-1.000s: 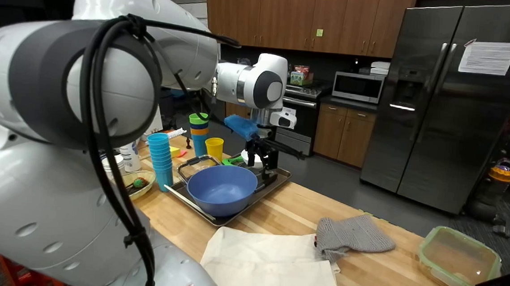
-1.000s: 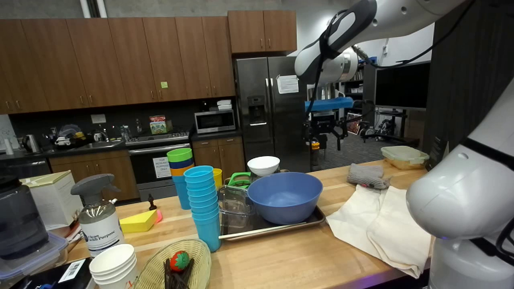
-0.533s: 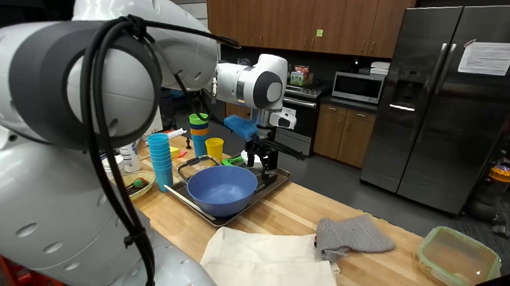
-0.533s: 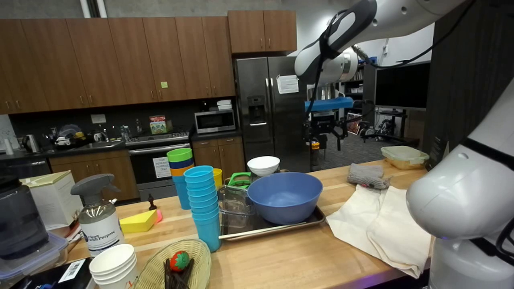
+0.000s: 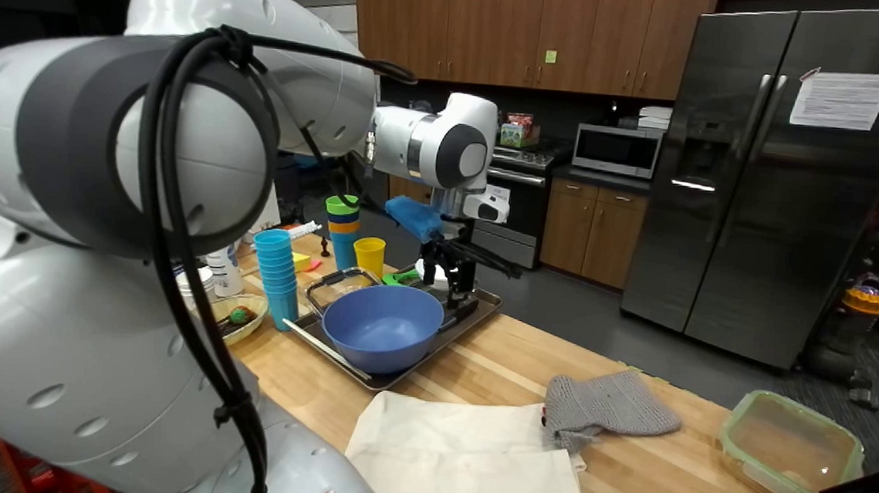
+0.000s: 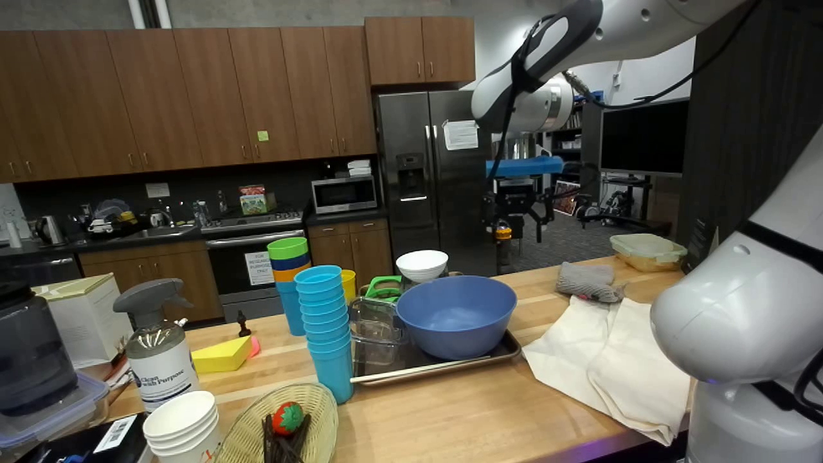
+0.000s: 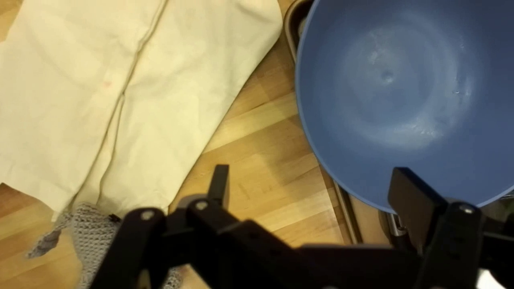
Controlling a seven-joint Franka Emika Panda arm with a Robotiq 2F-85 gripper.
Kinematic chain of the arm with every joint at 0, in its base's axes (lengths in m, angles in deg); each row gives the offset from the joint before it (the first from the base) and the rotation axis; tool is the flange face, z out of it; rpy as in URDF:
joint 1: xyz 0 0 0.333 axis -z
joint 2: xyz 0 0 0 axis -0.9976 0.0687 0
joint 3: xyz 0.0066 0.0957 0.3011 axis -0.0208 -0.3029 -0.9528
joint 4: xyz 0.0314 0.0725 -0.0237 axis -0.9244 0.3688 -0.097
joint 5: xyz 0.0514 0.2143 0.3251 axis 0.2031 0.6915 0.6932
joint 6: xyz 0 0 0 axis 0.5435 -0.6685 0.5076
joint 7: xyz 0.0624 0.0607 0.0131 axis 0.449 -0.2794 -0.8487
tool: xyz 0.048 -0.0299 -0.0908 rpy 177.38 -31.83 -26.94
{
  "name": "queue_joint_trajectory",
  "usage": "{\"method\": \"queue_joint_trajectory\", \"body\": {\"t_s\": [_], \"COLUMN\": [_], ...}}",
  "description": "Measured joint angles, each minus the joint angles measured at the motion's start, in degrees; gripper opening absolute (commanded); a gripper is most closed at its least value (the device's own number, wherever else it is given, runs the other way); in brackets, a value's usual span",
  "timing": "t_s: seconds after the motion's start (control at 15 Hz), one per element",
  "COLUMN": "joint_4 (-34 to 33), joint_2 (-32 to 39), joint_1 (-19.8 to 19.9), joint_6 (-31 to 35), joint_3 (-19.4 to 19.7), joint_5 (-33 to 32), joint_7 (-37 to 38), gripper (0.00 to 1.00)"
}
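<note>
Gripper (image 7: 311, 174) with jaws apart, one finger (image 7: 417, 202) overlapping the rim of the bowl (image 7: 389, 88) in the wrist view. The bowl sits on the tray (image 6: 508, 347), overhanging the edge that faces the pale cloth (image 7: 172, 80).

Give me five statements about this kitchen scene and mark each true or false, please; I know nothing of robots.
1. The robot's hand is open and holds nothing. True.
2. The blue bowl is upside down. False: the blue bowl stands open side up.
3. The gray knitted cloth touches the cream cloth. True.
4. The strawberry lies in the blue bowl. False: the strawberry lies in the woven basket.
5. The fridge doors are shut. True.
</note>
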Motion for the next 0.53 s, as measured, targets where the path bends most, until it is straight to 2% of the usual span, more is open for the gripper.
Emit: {"method": "queue_joint_trajectory", "body": {"t_s": [0.53], "joint_4": [-0.2], "joint_2": [0.0], "joint_1": [-0.1], "joint_6": [-2.1], "joint_3": [0.0], "joint_5": [1.1], "joint_7": [-1.2], "gripper": [1.00]}}
